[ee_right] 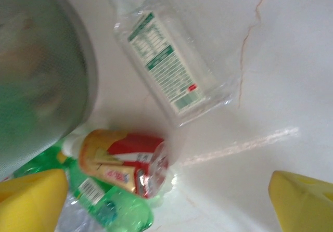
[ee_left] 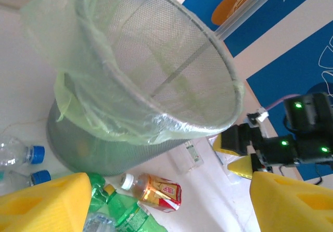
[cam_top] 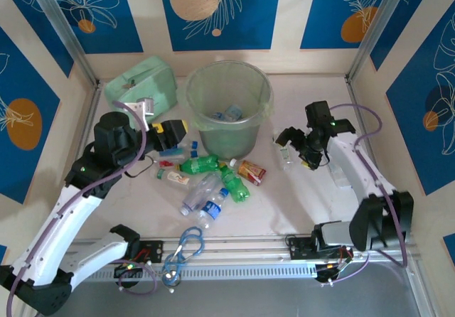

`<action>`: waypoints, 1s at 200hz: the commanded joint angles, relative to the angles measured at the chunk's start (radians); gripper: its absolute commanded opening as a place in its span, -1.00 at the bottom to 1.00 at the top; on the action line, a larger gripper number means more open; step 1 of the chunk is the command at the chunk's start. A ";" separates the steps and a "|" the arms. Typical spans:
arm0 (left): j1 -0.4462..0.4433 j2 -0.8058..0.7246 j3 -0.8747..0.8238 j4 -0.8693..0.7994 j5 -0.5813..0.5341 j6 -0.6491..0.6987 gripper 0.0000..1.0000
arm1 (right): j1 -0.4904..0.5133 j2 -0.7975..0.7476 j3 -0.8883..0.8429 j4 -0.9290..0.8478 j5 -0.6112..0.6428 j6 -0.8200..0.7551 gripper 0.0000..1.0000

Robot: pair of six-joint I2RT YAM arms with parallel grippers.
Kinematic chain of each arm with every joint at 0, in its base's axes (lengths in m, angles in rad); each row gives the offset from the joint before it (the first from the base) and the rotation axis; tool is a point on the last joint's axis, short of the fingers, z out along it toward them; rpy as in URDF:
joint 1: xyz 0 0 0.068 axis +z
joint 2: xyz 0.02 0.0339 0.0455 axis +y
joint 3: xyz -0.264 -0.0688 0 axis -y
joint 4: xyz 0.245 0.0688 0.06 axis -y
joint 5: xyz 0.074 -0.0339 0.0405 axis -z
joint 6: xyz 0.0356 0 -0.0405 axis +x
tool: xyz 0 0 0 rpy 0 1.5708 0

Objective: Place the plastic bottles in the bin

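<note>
**Early going: 1 in, most out**

At least 1 blue-labelled bottle (cam_top: 232, 112) lies inside the green-lined mesh bin (cam_top: 234, 139), which stands at the far middle of the table (cam_top: 306, 203). Some 10 more lie outside it. Green soda bottles (cam_top: 200, 164), clear water bottles (cam_top: 199, 195) and an amber red-labelled bottle (cam_top: 251, 172) cluster just in front, with a flat clear bottle (cam_top: 286, 158) to its right. Left gripper (ee_left: 166, 201) and right gripper (ee_right: 166, 195) both stand spread, holding nothing, so I judge most of the work remains

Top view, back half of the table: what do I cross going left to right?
mint case → bin → right tool
</note>
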State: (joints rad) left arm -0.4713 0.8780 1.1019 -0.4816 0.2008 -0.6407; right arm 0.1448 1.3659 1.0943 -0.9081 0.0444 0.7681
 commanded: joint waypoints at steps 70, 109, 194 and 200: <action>0.010 -0.029 -0.036 0.002 0.016 -0.042 0.59 | 0.084 0.318 0.118 0.059 0.164 -0.113 0.98; 0.010 -0.034 -0.044 -0.002 0.009 -0.038 0.61 | 0.096 0.391 0.131 0.058 0.191 -0.108 1.00; 0.011 -0.028 -0.045 0.001 0.025 -0.044 0.61 | 0.095 0.403 0.075 0.082 0.227 -0.096 0.53; 0.011 -0.028 -0.044 0.001 0.025 -0.044 0.61 | 0.095 0.395 0.068 0.083 0.228 -0.094 0.51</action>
State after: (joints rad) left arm -0.4713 0.8619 1.0664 -0.4877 0.2081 -0.6762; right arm 0.2413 1.7897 1.1954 -0.8185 0.2497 0.6685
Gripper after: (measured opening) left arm 0.804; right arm 0.780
